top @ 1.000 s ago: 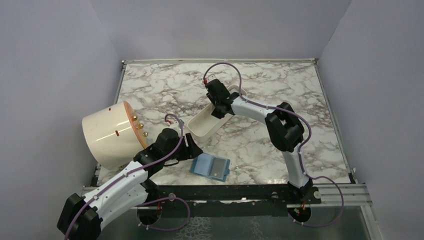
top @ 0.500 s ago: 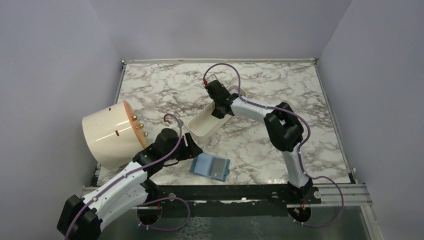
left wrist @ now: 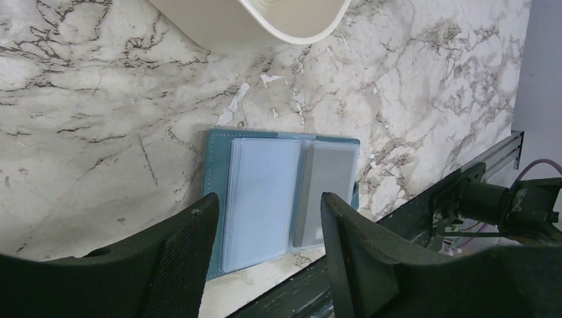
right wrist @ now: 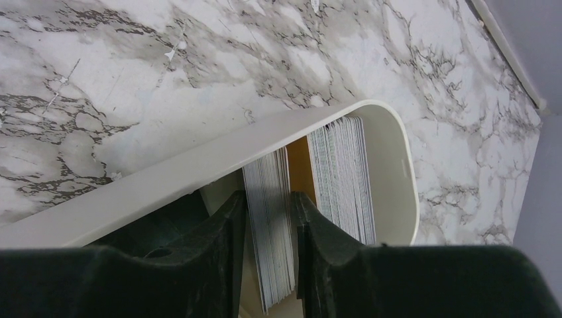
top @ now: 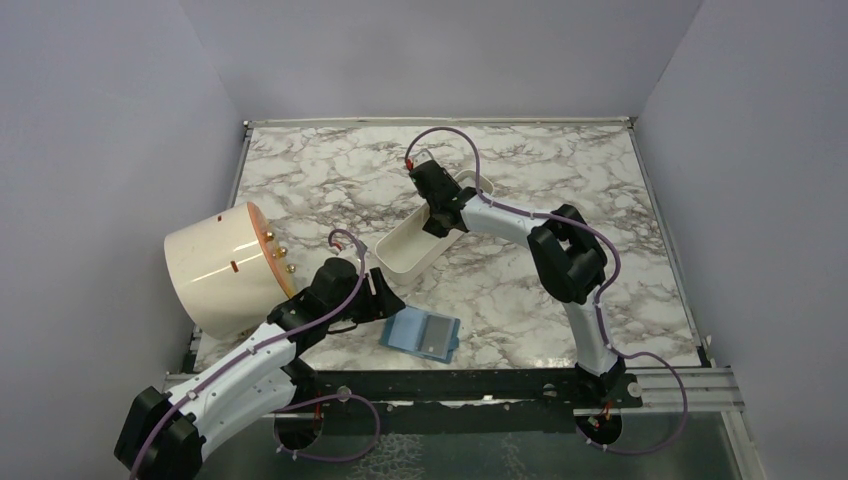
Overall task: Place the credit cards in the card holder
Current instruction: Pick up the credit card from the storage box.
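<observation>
The card holder lay open and flat on the marble worktop, close to the front edge and just right of the left arm's wrist. In the left wrist view the teal card holder showed a pale blue clear pocket on one half and a grey card on the other. The left arm's fingers were spread wide above it, one on each side, with nothing between them; whether they touched it could not be told.

Further back, near the middle of the worktop, stood a long white oblong tray, set at a slant. The right arm reached over to it, and the right arm's fingers were down inside the tray. There the credit cards stood on edge in packs. The fingers were drawn in against both faces of one pack of pale grey-white cards, pinching it. Just beside this pack stood a gold card, and beyond it a second pack of pale cards near the tray's rounded end.

At the left edge of the worktop a large cream drum lay on its side, its orange-rimmed face with small brass knobs turned toward the tray.
</observation>
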